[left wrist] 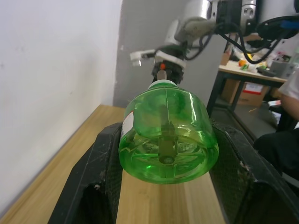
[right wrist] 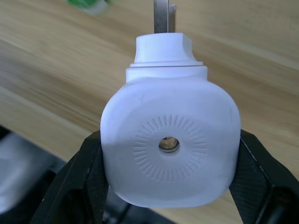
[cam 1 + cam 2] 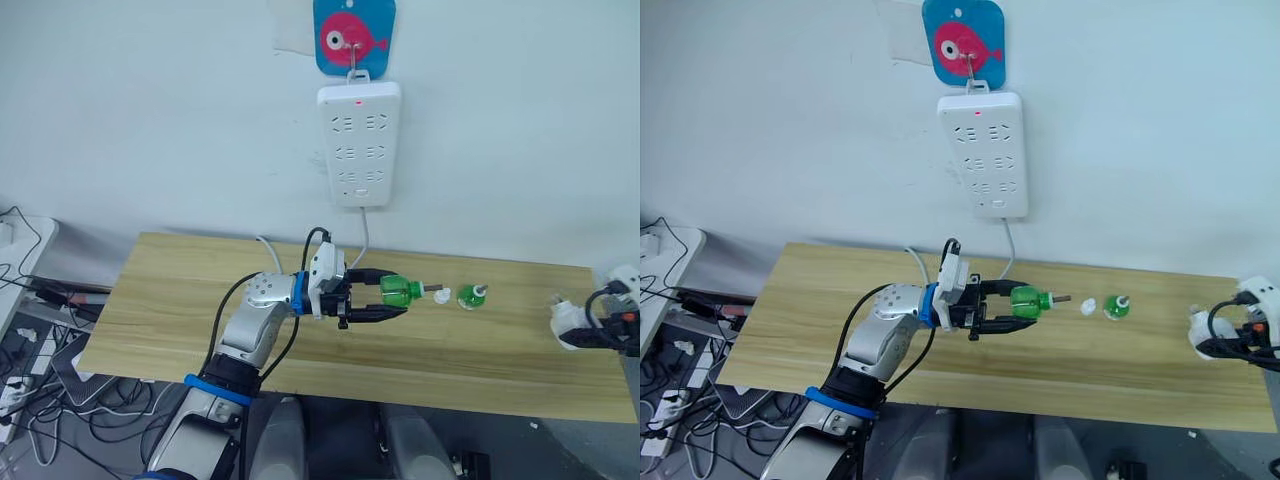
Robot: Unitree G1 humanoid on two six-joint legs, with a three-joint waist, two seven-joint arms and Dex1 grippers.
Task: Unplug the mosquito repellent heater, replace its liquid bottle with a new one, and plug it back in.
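The left gripper (image 3: 395, 300) held a green bottle (image 3: 400, 291) on its side above the worktop (image 3: 180, 300), fingers clamped on it. A white cap (image 3: 442, 296) and a second bottle (image 3: 472, 297) lay beside. At the right edge, the right gripper (image 2: 168, 186) clamped the heater (image 2: 169, 149).

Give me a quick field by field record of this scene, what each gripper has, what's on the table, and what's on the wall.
left gripper: shut on green bottle, held on its side above the table
right gripper: shut on mosquito repellent heater, near the table's right end
table: wooden; second green bottle upright, small white cap beside it
wall: white power strip hanging under a blue fish hook plate
heater state: unplugged, metal prongs visible
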